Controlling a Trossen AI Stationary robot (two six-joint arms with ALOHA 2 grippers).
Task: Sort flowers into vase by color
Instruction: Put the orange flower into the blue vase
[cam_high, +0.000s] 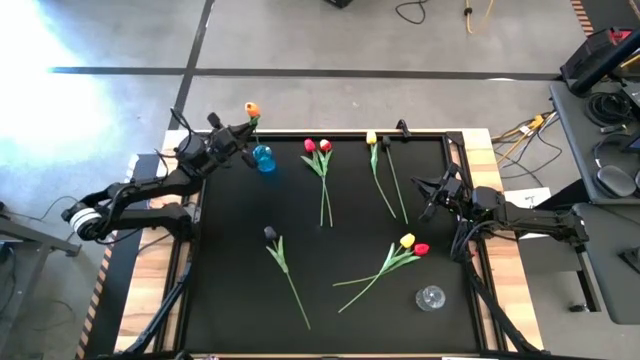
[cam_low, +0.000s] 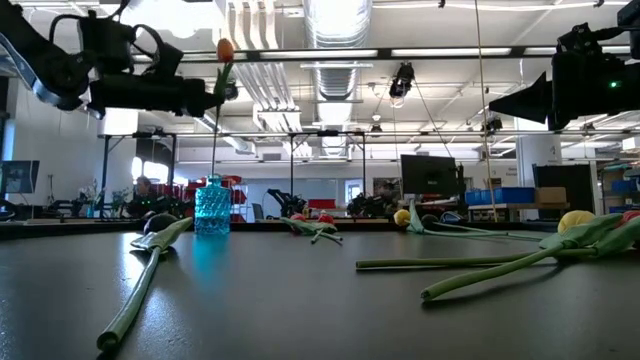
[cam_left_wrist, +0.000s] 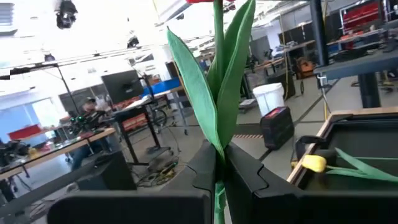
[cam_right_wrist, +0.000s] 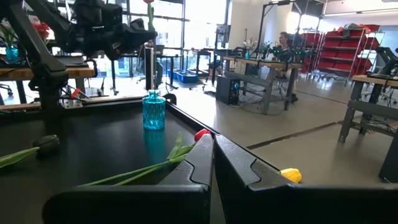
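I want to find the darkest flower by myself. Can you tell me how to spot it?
Look at the black table, on the side nearer the left arm. Below the little blue vase lies one tulip all alone, a dark tulip, its green stem running down toward the table's near edge. Its head is almost black; every other flower lying there is red or yellow, except another dark tulip at the back right.

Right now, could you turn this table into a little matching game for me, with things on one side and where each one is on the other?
Things:
1. orange tulip
2. blue vase
3. dark tulip
4. clear vase

Places:
A. lying on the mat, near the front
B. held upright in the left tool
C. front right of the mat
D. back left of the mat

Pairs: 1-B, 2-D, 3-A, 4-C
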